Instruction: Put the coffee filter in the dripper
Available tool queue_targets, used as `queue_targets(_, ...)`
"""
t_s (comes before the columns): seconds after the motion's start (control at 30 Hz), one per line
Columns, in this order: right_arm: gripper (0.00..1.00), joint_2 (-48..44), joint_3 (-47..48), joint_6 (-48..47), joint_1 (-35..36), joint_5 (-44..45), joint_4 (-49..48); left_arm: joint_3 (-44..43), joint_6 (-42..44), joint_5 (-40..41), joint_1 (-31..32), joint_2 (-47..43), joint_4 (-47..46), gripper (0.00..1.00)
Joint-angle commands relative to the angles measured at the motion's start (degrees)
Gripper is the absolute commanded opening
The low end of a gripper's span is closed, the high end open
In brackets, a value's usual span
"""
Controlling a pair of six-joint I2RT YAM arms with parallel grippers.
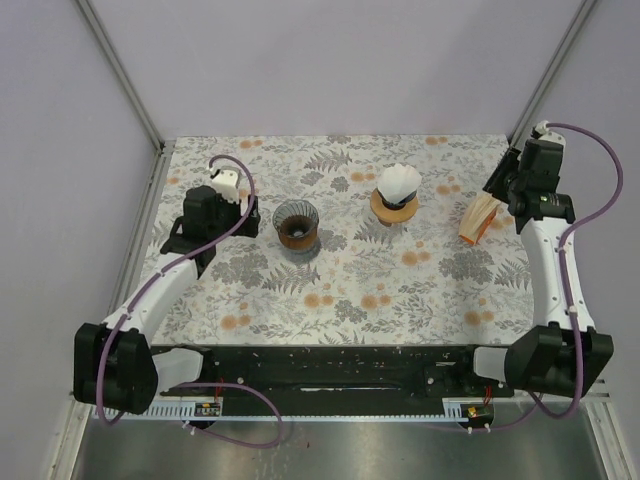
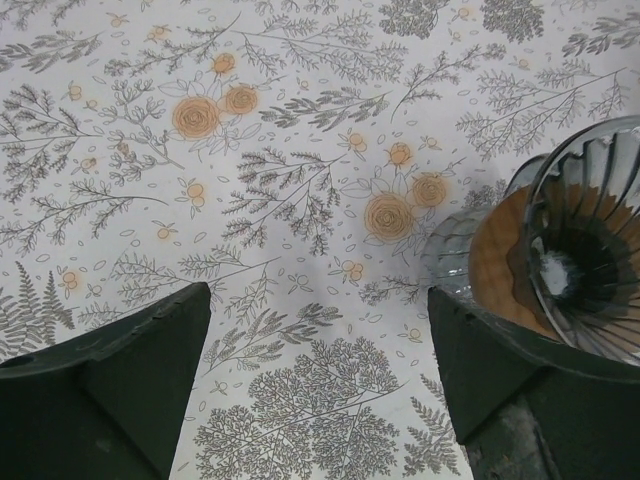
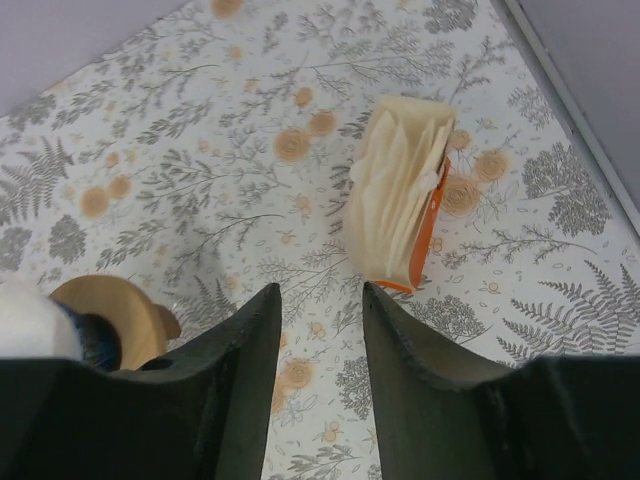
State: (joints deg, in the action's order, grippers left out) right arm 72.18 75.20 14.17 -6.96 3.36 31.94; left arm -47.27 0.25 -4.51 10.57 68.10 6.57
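A dark ribbed glass dripper [image 1: 296, 225] with a wooden collar stands left of centre and holds no filter; the left wrist view shows it at the right edge [image 2: 585, 265]. My left gripper [image 1: 245, 208] [image 2: 318, 300] hovers just left of it, open, with only tablecloth between its fingers. A stack of cream coffee filters [image 1: 478, 218] [image 3: 395, 190] lies in an orange holder at the right. My right gripper [image 1: 497, 188] [image 3: 321, 295] hangs above the near end of that stack, jaws apart and holding nothing.
A second dripper [image 1: 397, 192] on a wooden base, with a white filter in it, stands at centre back and shows at the lower left of the right wrist view [image 3: 95, 325]. The floral tablecloth [image 1: 350, 290] covers the table. Grey walls and metal posts enclose it.
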Motion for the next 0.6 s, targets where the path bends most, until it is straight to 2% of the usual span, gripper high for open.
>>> queue_targets(0.0,0.43,3.6,-2.4,3.8,-2.3,2.4,-9.1,4.9,0.9,0.2,-0.5,0.2,-13.3,0.93)
queue_targets(0.1,0.43,8.2,-1.2,3.5,-2.3,1.8,-8.9,8.8,1.0,-0.8,-0.5,0.6,-19.4,0.93)
queue_targets(0.27,0.43,13.8,0.2,3.3,-2.0,1.7,-8.4,10.5,0.3,-1.8,-0.6,2.7,-22.1,0.93)
queue_targets(0.43,0.55,17.5,0.4,0.2,0.9,9.5,-8.0,10.1,0.0,-4.4,-0.6,4.8,-21.2,0.93)
queue_targets(0.57,0.55,21.3,2.8,-2.0,2.9,14.5,-7.8,9.2,0.0,-5.7,-0.7,6.1,-20.0,0.93)
